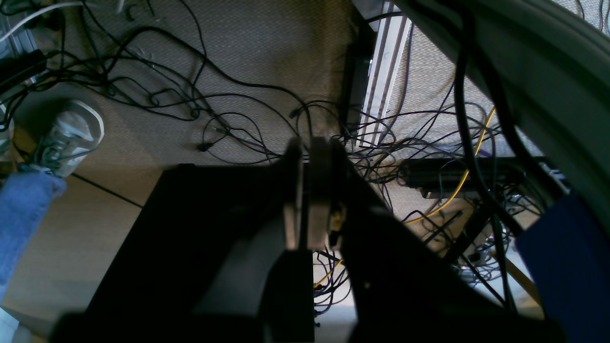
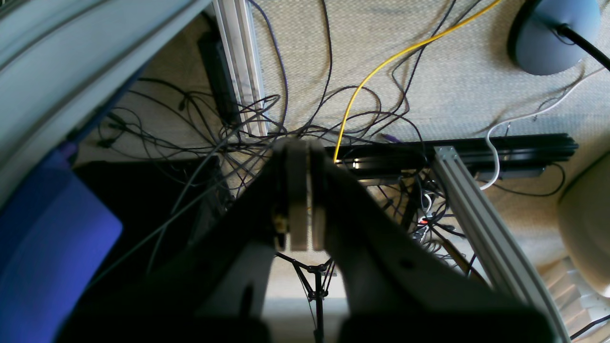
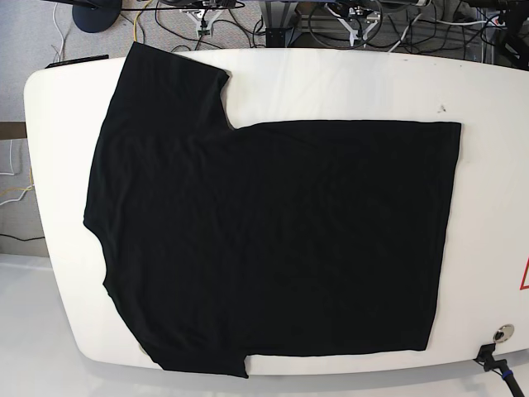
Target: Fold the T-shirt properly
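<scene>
Across the white table (image 3: 488, 99), seen from the base view, the T-shirt (image 3: 273, 240) lay spread flat and unfolded, its black cloth covering most of the tabletop. Its neck and sleeves pointed toward the table's left end, with one sleeve reaching the far edge and the other reaching the near edge, while the straight hem lay toward the table's right end, short of the rim. Neither arm showed over the table in that view. Both wrist cameras looked down past the table at a carpeted floor strewn with black cables (image 1: 224, 124) and a yellow cable (image 2: 381, 62). The left gripper (image 1: 305, 190) had its jaws pressed together with nothing between them, well away from the T-shirt. The right gripper (image 2: 305, 190) was likewise closed on nothing, its pads meeting. A sneaker (image 1: 71, 136) and a blue trouser leg (image 1: 21, 214) stood on the floor beside the table
</scene>
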Action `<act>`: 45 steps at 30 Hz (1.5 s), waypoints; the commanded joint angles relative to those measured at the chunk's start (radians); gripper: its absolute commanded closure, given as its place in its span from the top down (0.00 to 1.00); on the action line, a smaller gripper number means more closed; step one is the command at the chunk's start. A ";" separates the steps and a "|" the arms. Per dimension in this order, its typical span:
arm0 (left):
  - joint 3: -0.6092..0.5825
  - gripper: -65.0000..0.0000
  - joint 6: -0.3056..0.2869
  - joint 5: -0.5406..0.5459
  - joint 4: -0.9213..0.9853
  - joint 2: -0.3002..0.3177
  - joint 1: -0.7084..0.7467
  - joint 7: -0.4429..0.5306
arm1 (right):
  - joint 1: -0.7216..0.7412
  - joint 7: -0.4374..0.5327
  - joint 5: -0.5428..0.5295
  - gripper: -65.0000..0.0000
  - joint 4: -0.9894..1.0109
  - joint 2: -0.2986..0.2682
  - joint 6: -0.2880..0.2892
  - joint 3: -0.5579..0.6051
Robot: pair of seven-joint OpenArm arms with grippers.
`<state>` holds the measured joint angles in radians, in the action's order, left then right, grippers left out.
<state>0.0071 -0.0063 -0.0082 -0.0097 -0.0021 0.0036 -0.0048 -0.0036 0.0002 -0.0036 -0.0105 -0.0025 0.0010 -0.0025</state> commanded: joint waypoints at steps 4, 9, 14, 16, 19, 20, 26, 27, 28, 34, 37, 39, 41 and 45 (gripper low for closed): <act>-0.001 0.02 -0.001 -0.003 0.007 -0.005 -0.001 0.005 | -0.001 0.011 -0.009 0.00 -0.012 -0.002 0.012 -0.006; -0.005 0.01 0.001 -0.001 0.009 -0.007 0.000 0.002 | -0.009 0.006 -0.004 0.00 -0.016 -0.003 0.006 -0.007; -0.005 0.00 -0.001 -0.006 0.009 -0.007 0.002 0.001 | -0.013 0.010 0.002 0.00 -0.019 -0.002 0.005 -0.005; -0.003 0.00 0.000 -0.004 0.010 -0.004 0.003 0.000 | -0.013 0.006 0.000 0.00 -0.019 -0.003 0.006 -0.003; -0.004 0.00 0.000 -0.001 0.010 -0.001 0.002 -0.001 | -0.019 0.006 -0.002 0.00 -0.019 -0.003 0.006 -0.003; -0.007 0.00 0.001 -0.004 0.010 0.000 0.002 0.003 | -0.020 0.008 -0.004 0.00 -0.018 -0.003 0.007 -0.003; -0.009 0.00 0.001 -0.007 0.010 -0.001 0.014 0.001 | -0.037 -0.001 -0.002 0.00 -0.023 -0.005 0.005 -0.007; -0.013 0.00 0.001 -0.010 0.010 0.002 0.015 0.003 | -0.039 -0.007 -0.002 0.00 -0.025 -0.006 0.005 -0.006; -0.011 0.00 0.002 -0.009 0.010 0.001 0.014 0.002 | -0.040 -0.008 -0.002 0.00 -0.023 -0.006 0.005 -0.005; -0.013 0.01 0.009 -0.010 0.003 -0.002 0.015 0.004 | -0.040 0.002 0.002 0.00 -0.025 -0.003 0.010 -0.008; -0.014 0.01 0.014 -0.009 0.003 -0.001 0.019 0.004 | -0.043 -0.001 0.004 0.00 -0.027 -0.004 0.012 -0.009; -0.013 0.01 0.012 -0.005 -0.003 -0.002 0.020 0.000 | -0.043 -0.003 0.002 0.00 -0.028 -0.003 0.011 -0.010; -0.014 0.01 0.014 -0.009 0.001 0.000 0.020 0.000 | -0.044 -0.003 0.003 0.00 -0.030 -0.004 0.009 -0.008; -0.013 0.01 0.012 -0.007 0.006 -0.001 0.019 0.003 | -0.045 -0.005 0.008 0.00 -0.028 -0.002 0.010 -0.009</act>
<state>-0.0048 0.0074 -0.0166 -0.0093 -0.0025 0.0193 -0.0029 -0.0452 -0.0021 -0.0032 -0.0383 -0.0078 0.0101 -0.0113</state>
